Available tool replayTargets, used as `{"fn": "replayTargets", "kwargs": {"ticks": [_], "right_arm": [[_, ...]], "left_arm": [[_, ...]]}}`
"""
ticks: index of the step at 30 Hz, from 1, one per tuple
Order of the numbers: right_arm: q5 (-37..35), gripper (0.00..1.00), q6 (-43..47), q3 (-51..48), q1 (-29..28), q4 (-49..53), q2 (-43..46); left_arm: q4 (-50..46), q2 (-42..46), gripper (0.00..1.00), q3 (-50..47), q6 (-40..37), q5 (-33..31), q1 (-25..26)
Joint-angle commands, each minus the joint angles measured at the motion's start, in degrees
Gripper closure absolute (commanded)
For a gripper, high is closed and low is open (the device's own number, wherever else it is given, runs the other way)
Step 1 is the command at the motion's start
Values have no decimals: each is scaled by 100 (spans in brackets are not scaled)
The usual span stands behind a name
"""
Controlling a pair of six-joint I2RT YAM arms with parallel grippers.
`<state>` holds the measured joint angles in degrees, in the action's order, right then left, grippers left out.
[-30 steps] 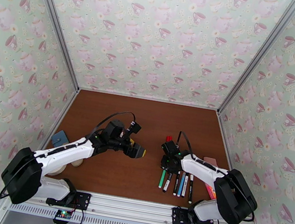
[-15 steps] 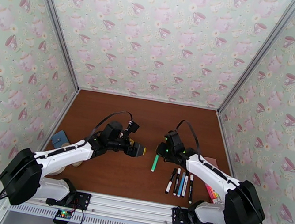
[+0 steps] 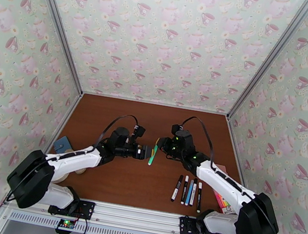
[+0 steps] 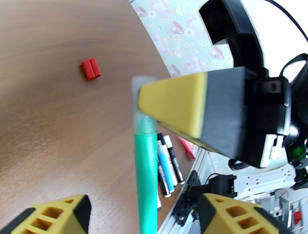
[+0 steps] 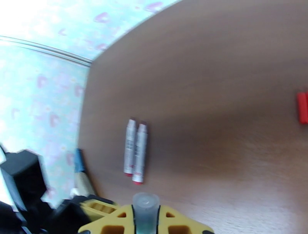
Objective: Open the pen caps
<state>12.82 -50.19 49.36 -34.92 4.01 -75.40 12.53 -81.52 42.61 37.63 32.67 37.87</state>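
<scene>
pen cap looks light, slick and snug – right hand clenched on the green pen beside it – left hand, parted, should pinch the stiff barrel.

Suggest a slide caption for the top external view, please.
Right gripper holds a green pen out to the open left gripper.

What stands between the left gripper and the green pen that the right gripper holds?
Nothing visible. The green pen, clamped in the right gripper, runs through the gap between the open fingers of the left gripper, touching neither.
</scene>
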Motion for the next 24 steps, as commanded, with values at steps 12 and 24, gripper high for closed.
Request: {"fn": "replayTargets", "kwargs": {"ticks": [12,24], "right_arm": [[339,87,-324,-292,-14,-842,153],[118,80,-347,-627,0,-1037,350]], "left_arm": [[219,-361,61,292,-126,69,140],[-155,-189,97,193,-700,-300,159]]}}
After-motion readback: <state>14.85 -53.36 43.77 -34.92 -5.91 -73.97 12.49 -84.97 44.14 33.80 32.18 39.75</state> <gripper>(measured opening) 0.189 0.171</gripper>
